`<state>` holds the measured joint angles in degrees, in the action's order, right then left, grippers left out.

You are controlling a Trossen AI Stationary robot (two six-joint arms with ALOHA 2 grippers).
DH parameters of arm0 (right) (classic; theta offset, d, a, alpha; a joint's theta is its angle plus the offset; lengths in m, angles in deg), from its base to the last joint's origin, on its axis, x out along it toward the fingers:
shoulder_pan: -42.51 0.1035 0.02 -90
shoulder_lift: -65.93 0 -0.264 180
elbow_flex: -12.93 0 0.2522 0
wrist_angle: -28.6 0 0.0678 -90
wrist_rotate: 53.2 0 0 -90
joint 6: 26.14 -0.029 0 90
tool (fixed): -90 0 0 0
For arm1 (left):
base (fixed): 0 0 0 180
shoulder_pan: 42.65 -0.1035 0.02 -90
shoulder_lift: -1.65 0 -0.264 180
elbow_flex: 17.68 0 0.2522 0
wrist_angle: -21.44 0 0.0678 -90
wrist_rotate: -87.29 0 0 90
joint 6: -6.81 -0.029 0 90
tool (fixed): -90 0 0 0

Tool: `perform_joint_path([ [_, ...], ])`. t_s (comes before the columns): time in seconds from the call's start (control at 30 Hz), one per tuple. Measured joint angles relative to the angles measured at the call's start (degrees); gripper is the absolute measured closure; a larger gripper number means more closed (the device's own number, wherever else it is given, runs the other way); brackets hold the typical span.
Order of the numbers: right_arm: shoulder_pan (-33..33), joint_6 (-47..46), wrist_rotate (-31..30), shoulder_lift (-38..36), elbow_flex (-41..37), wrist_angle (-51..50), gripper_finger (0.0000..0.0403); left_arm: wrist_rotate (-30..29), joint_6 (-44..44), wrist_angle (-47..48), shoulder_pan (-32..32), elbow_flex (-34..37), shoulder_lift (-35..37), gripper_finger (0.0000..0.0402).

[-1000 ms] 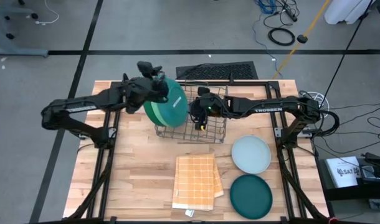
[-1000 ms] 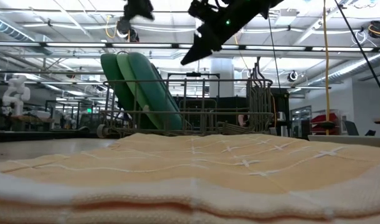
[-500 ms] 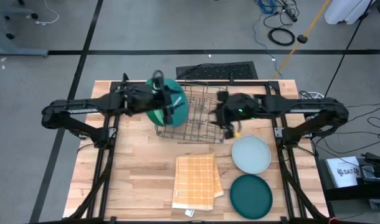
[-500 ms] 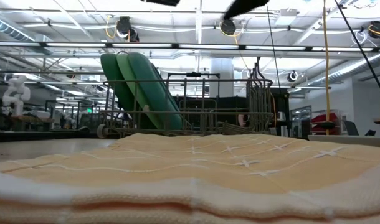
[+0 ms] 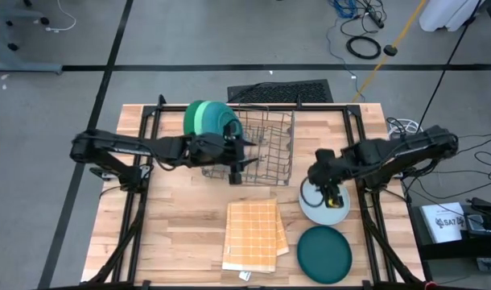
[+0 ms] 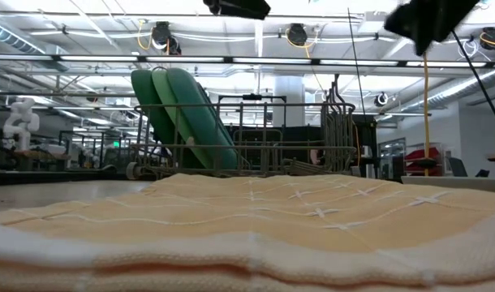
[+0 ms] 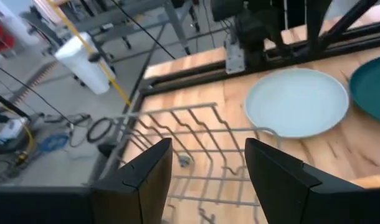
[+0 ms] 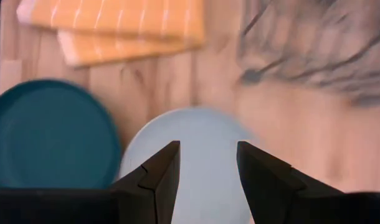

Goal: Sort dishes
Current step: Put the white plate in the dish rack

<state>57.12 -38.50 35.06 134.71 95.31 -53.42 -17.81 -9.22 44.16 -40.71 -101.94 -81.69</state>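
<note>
Three plates, light green, mid green and teal (image 5: 208, 121), stand on edge in the left end of the grey wire rack (image 5: 262, 153); the low view shows these plates (image 6: 182, 101) leaning. The pale blue-grey plate (image 5: 323, 205) and the dark teal plate (image 5: 324, 251) lie flat on the table's right side. My left gripper (image 5: 239, 155) is open above the rack's near left part, and its wrist view (image 7: 209, 174) looks over the rack wires. My right gripper (image 5: 331, 192) is open over the pale plate (image 8: 190, 165), without visible contact.
A folded orange-yellow checked cloth (image 5: 252, 234) lies near the table's near edge, left of the dark teal plate, and it fills the low view's foreground (image 6: 247, 227). Bare wood shows on the table's left side (image 5: 173, 234). Black frame rails run along the table's edges.
My right gripper has swung from above the rack toward the table's right and near side and now hangs over the pale blue-grey plate. My left gripper has moved away from the standing plates, toward the right and near side, over the rack. The plates in the rack have stayed put.
</note>
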Motion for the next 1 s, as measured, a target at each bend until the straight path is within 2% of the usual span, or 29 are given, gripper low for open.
perform_joint_path([
  [0.17, 4.0, -10.2, 3.7, 0.0, -10.3, 7.5, 0.0250, 0.0, 1.7, 0.9, 1.8, 0.0, -2.4, 0.0189],
  [0.33, 5.8, -18.6, 3.6, 0.1, -20.6, 20.5, 0.0250, 0.0, -0.5, -2.8, 2.9, 0.0, -3.0, 0.0189],
  [0.47, 6.1, -23.7, 2.9, 0.3, -25.9, 28.0, 0.0250, -0.7, -1.1, -6.1, 3.2, 0.0, -2.7, 0.0189],
  [0.6, 6.1, -25.9, 2.4, 1.5, -27.5, 29.2, 0.0250, -3.4, -1.0, -6.7, 3.2, 0.0, -2.6, 0.0189],
  [0.77, 6.1, -25.7, -0.2, 3.0, -27.5, 32.1, 0.0250, -3.6, -0.9, -6.4, 3.2, 0.0, -2.7, 0.0189],
  [1.0, 6.1, -26.2, 0.3, 8.7, -27.4, 33.9, 0.0250, -3.6, -0.9, -6.4, 3.2, 0.0, -2.7, 0.0189],
])
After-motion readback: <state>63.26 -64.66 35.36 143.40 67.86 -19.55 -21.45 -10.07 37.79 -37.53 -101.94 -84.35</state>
